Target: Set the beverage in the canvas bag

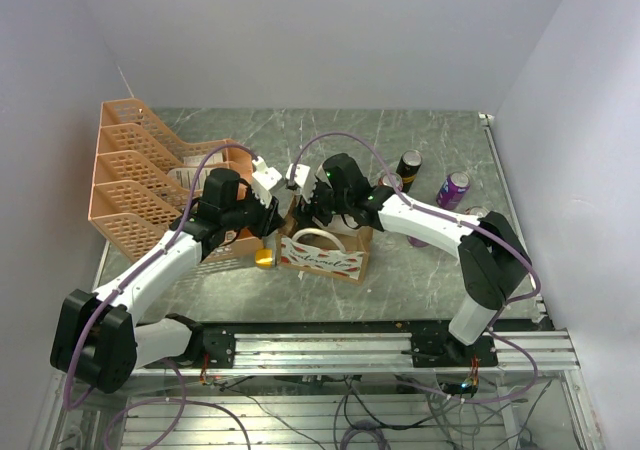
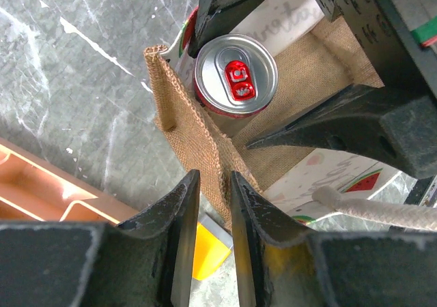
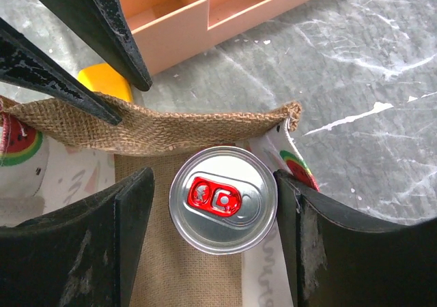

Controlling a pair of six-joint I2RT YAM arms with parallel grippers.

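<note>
A grey marbled table [image 1: 400, 282] between white walls carries the canvas bag [image 1: 322, 258], just beside the orange tray rack [image 1: 140, 185]. Inside the bag stands the beverage [image 3: 223, 199] — a silver can with a red tab, upright against the burlap wall. The right gripper [image 3: 213, 184] straddles it, jaws spread, a gap on one side; the left gripper [image 2: 213, 179] pinches the bag's burlap rim. A black can [image 1: 409, 166] and a purple can [image 1: 453, 188] stand apart on the table.

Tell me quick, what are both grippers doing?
Left gripper: shut on the bag wall.
Right gripper: open, can between its fingers, inside the bag.
</note>
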